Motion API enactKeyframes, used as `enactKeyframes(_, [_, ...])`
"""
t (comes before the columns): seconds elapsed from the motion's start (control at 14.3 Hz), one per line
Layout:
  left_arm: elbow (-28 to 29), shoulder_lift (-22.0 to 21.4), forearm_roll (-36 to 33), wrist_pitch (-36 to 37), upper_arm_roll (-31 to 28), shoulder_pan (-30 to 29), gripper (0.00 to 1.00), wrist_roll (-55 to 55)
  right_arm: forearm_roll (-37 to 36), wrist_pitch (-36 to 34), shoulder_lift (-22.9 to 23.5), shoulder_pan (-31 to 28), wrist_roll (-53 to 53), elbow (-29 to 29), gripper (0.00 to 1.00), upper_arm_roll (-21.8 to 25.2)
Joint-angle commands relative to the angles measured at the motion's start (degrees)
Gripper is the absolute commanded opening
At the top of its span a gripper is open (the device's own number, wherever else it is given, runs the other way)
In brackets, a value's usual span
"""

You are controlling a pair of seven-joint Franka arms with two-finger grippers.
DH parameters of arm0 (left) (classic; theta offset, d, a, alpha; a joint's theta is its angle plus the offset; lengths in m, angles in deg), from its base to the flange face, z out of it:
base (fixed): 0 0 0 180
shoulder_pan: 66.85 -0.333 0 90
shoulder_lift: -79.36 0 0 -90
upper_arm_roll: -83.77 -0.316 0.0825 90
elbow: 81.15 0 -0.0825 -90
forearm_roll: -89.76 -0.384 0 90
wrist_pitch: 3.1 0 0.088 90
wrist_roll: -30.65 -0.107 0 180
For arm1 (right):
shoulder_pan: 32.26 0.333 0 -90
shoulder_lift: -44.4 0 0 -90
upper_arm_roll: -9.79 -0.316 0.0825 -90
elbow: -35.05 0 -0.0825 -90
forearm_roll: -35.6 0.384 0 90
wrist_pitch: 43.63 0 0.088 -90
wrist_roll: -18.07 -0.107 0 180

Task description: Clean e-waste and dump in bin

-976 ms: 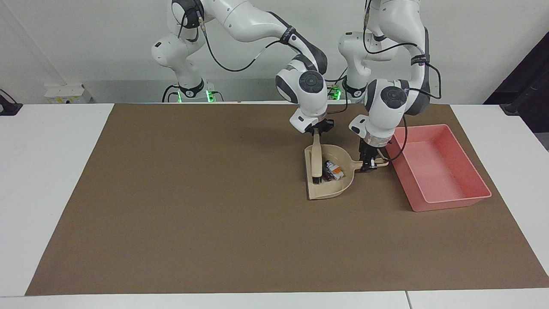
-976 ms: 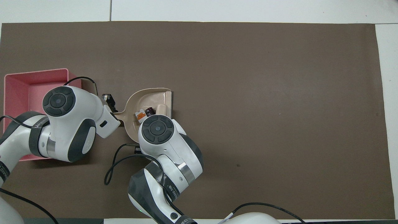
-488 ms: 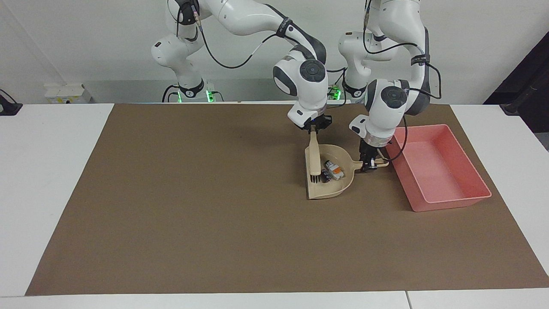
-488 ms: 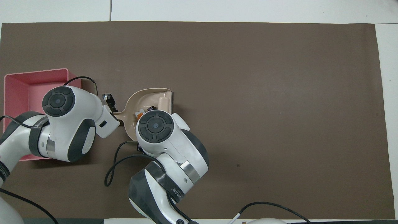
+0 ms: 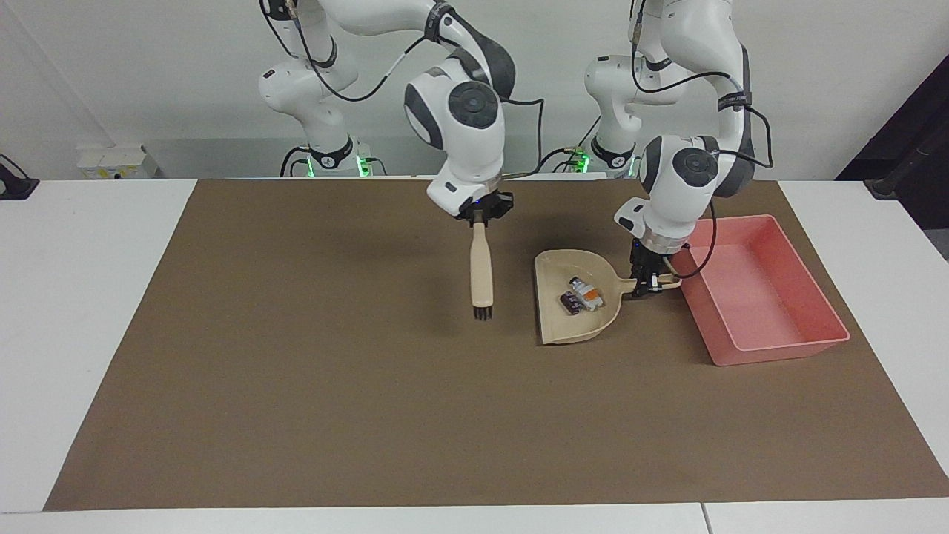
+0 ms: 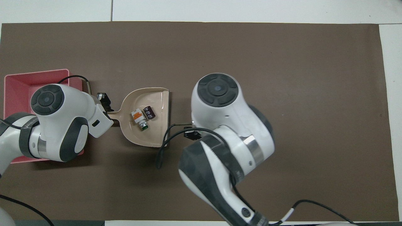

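Note:
The e-waste (image 5: 580, 295), a few tiny black, white and orange parts, lies inside the beige dustpan (image 5: 569, 328); it also shows in the overhead view (image 6: 143, 116) in the dustpan (image 6: 147, 138). My left gripper (image 5: 647, 285) is shut on the dustpan's handle, right beside the bin (image 5: 786, 345), a pink tub. In the overhead view the left gripper (image 6: 105, 105) sits between the bin (image 6: 19, 84) and the dustpan. My right gripper (image 5: 480, 215) is shut on a beige brush (image 5: 480, 271), which hangs bristles down over the mat beside the dustpan's open edge.
A brown mat (image 5: 296, 371) covers most of the white table (image 5: 89, 297). The bin stands at the left arm's end of the mat. In the overhead view the right arm's wrist (image 6: 216, 91) hides the brush.
My right gripper has lifted the brush out of the dustpan and carried it toward the right arm's end. The dustpan has shifted slightly toward the bin with the parts in it.

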Motion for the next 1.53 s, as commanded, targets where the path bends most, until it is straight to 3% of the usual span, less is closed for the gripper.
enactKeyframes(0.0, [-5.1,-3.2,3.2,9.2,0.0,-1.3,0.0,-3.5,-4.3,0.7,-7.4,-6.3,8.3,-10.7,0.0,-0.7])
enactKeyframes(0.21, [-10.2,-4.6,5.1,17.0,-0.7,-3.7,0.0,-7.9,-9.6,-0.1,-9.5,-12.1,14.7,-15.4,0.0,-0.7])
enactKeyframes(0.49, [-16.3,-4.1,7.6,22.5,-0.8,-13.1,0.0,-17.2,-12.2,2.7,-11.1,-24.0,26.8,-21.3,0.0,-0.8])
enactKeyframes(0.77, [-23.0,-1.5,8.1,26.3,-1.2,-21.8,0.01,-20.7,-16.5,3.6,-12.4,-29.5,27.5,-24.7,0.0,-0.8])
enactKeyframes(0.91, [-26.5,0.3,7.2,27.2,-1.2,-26.8,0.03,-22.7,-16.9,10.0,-13.3,-32.9,28.5,-28.8,0.0,-0.8])
enactKeyframes(1.05, [-29.6,2.0,2.6,27.0,-1.4,-30.8,0.03,-23.7,-17.0,14.3,-14.3,-34.6,29.0,-32.1,0.0,-0.7])
enactKeyframes(1.25, [-30.6,2.8,-3.7,24.4,-1.4,-34.4,0.03,-25.4,-17.0,15.2,-14.5,-34.8,28.9,-32.8,0.0,-0.8])
enactKeyframes(1.46, [-29.6,4.0,-11.0,19.1,-1.4,-34.2,0.0,-28.3,-16.8,14.9,-14.9,-35.3,28.2,-33.7,0.0,-0.8])
